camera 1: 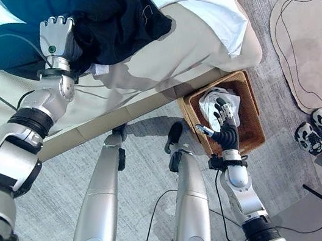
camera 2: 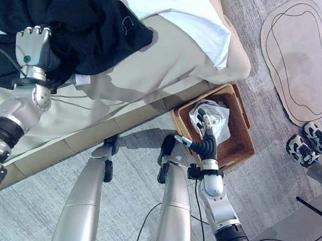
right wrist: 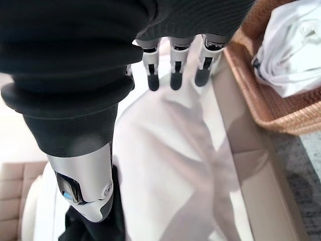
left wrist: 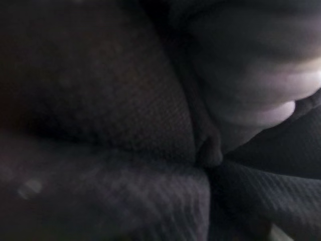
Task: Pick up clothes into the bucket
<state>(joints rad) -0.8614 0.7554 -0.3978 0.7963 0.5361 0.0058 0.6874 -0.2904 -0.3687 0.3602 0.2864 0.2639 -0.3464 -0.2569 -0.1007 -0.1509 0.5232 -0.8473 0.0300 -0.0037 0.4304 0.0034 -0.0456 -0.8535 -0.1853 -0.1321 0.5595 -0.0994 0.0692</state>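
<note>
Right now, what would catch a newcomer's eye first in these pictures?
The dark clothes heaped on the bed, with the left hand closed on their edge, fingers visible. Next, the wicker basket on the floor beside the bed, already holding a white garment, with the open right hand above it. A person's sneakers stand near a rug.

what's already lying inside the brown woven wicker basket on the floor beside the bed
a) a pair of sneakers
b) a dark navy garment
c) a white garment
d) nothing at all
c: a crumpled white garment lies inside the brown woven wicker basket, with the right hand open above it, while the dark navy garment is up on the bed at the left hand.
</note>
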